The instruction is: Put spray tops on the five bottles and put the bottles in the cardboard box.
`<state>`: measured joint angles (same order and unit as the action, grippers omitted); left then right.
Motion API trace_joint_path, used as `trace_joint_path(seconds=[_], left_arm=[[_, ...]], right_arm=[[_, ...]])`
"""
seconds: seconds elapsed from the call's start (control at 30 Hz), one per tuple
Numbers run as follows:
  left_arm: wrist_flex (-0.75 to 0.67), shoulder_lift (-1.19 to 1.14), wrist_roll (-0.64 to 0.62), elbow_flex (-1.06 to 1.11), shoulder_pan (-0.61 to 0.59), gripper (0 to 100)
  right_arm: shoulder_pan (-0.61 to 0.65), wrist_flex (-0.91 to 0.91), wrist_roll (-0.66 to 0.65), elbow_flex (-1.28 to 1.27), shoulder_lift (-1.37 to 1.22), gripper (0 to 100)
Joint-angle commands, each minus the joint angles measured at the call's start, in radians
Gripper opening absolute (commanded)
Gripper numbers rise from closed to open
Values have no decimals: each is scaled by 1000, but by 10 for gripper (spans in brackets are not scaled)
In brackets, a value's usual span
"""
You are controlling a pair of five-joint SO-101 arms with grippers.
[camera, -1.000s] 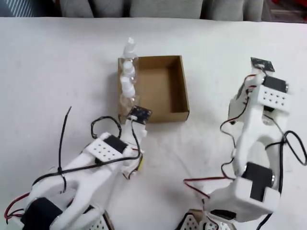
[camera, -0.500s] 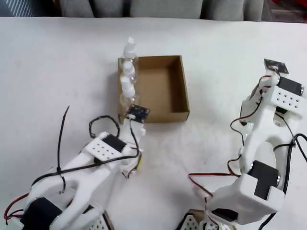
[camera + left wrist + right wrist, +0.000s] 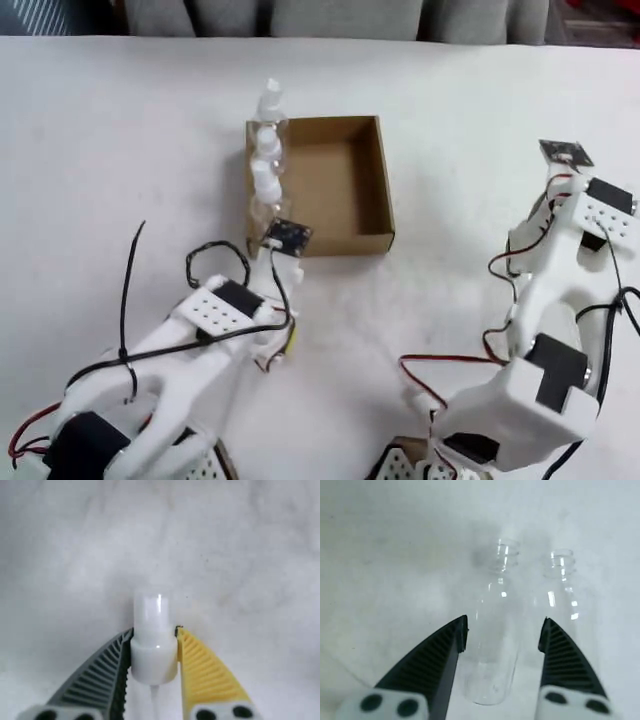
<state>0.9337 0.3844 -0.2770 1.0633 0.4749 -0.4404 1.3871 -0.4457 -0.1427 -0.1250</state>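
My left gripper (image 3: 154, 630) is shut on a white spray top (image 3: 155, 645), held just over the white table. In the high view this gripper (image 3: 281, 343) sits below the cardboard box (image 3: 345, 240). Several clear bottles with white spray tops (image 3: 266, 160) line the box's left wall; I cannot tell whether they lie inside it. My right gripper (image 3: 502, 625) is open over a clear uncapped bottle (image 3: 494, 630) that lies between its fingers. A second uncapped bottle (image 3: 563, 585) lies beside it, beyond one finger.
The right arm (image 3: 560, 250) stands at the table's right side, well away from the box. Loose black and red cables (image 3: 130, 290) trail from the left arm. The white table (image 3: 120, 130) stretches to the left of the box.
The right arm has swung to the right, away from the box. The left arm has barely shifted and keeps its hold on the spray top.
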Motion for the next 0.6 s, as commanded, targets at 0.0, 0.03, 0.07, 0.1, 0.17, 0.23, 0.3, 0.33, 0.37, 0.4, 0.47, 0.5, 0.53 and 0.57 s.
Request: trace_joint_path(seconds=[0.0, 0.03, 0.07, 0.1, 0.17, 0.23, 0.3, 0.33, 0.37, 0.4, 0.47, 0.5, 0.53, 0.57], left_arm=[[-14, -4, 9, -54, -15, 22], [-14, -4, 9, -54, -15, 22], [-14, -4, 9, -54, -15, 22], [-14, -4, 9, -54, -15, 22], [-14, -4, 9, -54, -15, 22], [-14, -4, 9, -54, -15, 22], [-14, -4, 9, -54, -15, 22], [-14, -4, 9, -54, -15, 22], [-14, -4, 9, -54, -15, 22], [-14, -4, 9, -54, -15, 22], [-14, -4, 9, -54, -15, 22], [-14, -4, 9, -54, -15, 22], [-14, -4, 9, -54, -15, 22], [-14, -4, 9, -54, -15, 22]], right_arm=[[1, -21, -6, 8, -31, 197], [5, -33, -5, 8, -47, 196], [7, -44, -3, 8, -61, 196], [8, -58, 8, 8, -71, 196], [8, -91, 60, 8, -82, 197], [10, -108, 80, 8, -88, 197], [22, -108, 80, 8, -94, 197], [25, -108, 80, 6, -97, 197], [30, -110, 81, 3, -97, 197], [31, -110, 84, 2, -97, 197], [31, -104, 86, 0, -97, 197], [31, -93, 86, 0, -97, 197], [33, -81, 87, 0, -97, 197], [35, -70, 87, 0, -97, 197]])
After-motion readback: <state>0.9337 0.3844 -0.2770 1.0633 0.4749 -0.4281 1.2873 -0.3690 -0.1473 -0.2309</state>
